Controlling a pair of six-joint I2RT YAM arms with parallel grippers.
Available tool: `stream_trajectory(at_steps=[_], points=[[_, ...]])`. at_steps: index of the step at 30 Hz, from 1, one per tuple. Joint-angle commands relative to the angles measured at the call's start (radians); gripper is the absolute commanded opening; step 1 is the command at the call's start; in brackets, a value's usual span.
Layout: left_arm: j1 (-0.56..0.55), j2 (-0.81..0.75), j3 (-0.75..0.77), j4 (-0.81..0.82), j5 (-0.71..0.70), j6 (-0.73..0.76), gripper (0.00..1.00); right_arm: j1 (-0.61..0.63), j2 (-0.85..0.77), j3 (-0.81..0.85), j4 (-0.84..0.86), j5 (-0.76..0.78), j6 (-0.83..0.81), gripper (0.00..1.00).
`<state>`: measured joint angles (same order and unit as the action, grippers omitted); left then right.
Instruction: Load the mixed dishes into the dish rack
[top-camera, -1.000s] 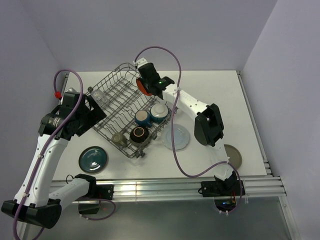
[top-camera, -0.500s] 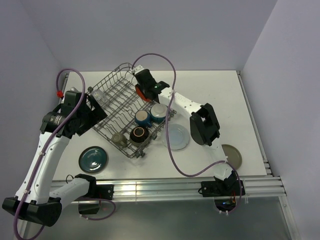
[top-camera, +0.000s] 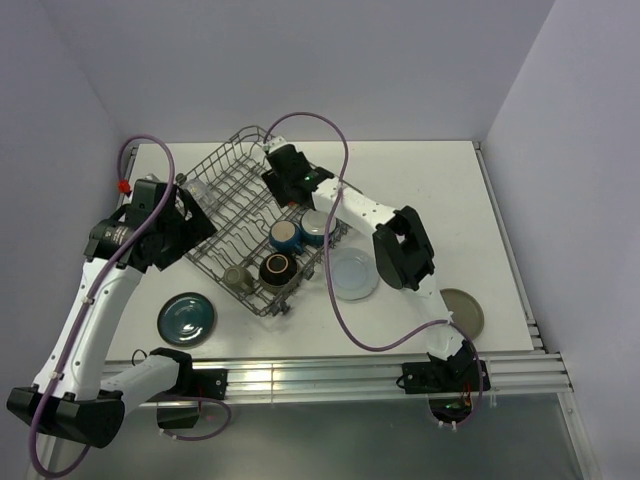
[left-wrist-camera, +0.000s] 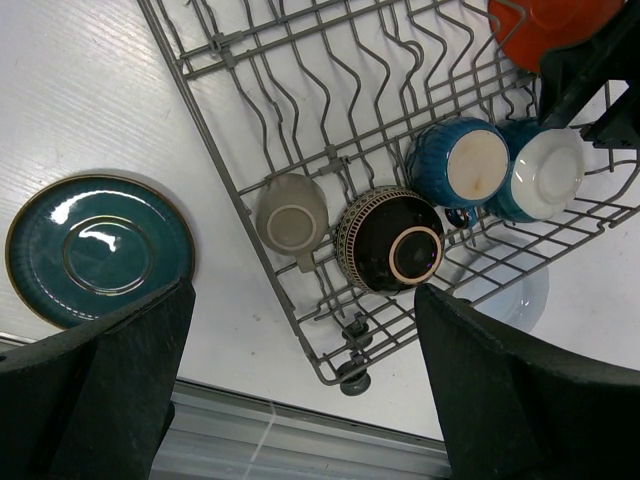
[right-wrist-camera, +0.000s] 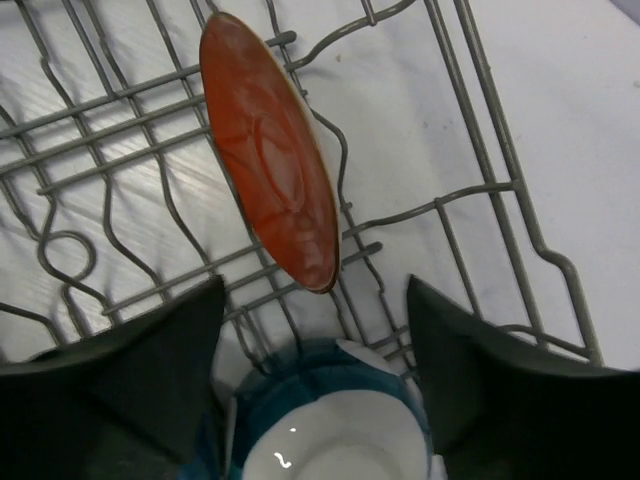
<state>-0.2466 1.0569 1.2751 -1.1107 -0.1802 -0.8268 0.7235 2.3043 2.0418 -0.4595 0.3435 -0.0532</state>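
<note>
The red-orange plate (right-wrist-camera: 272, 150) stands on edge between tines of the grey wire dish rack (top-camera: 225, 190), free of any grip. My right gripper (right-wrist-camera: 315, 385) hangs open just above it, over a blue cup (right-wrist-camera: 330, 420). In the top view that gripper (top-camera: 288, 183) sits over the rack's far side. Two blue cups (left-wrist-camera: 457, 165), a dark bowl (left-wrist-camera: 390, 240) and a small grey cup (left-wrist-camera: 292, 210) lie in the rack (left-wrist-camera: 213, 150). My left gripper (left-wrist-camera: 305, 390) is open and empty, high over the rack's left side. The teal plate (left-wrist-camera: 98, 248) lies on the table left of the rack.
A pale blue-white plate (top-camera: 352, 273) lies on the table by the rack's right corner. A beige plate (top-camera: 463, 312) lies near the right arm's base. A clear glass (top-camera: 197, 190) stands in the rack's left part. The metal rail (top-camera: 320, 375) runs along the near edge.
My right gripper came down into the rack with the red-orange plate and opened, leaving the plate standing in the tines. The left arm shifted only slightly.
</note>
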Motion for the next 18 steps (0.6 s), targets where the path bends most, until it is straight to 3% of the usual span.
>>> stream_trajectory(at_steps=[1, 2, 10, 15, 18], points=[[-0.003, 0.008, -0.005, 0.032, 0.013, 0.023, 0.98, 0.011, -0.069, 0.034, 0.015, 0.011, 0.052, 0.84], [-0.003, 0.009, -0.006, 0.038, 0.018, 0.025, 0.98, 0.011, -0.078, 0.044, 0.013, 0.017, 0.052, 0.99], [-0.005, 0.031, -0.020, 0.112, 0.093, 0.038, 0.97, -0.053, -0.296, 0.028, -0.068, 0.037, 0.272, 1.00], [-0.005, 0.072, -0.028, 0.118, 0.123, 0.035, 0.97, -0.177, -0.535, -0.222, -0.215, -0.111, 0.456, 1.00], [-0.005, 0.069, -0.049, 0.141, 0.136, 0.031, 0.97, -0.272, -0.732, -0.524, -0.216, -0.251, 0.559, 1.00]])
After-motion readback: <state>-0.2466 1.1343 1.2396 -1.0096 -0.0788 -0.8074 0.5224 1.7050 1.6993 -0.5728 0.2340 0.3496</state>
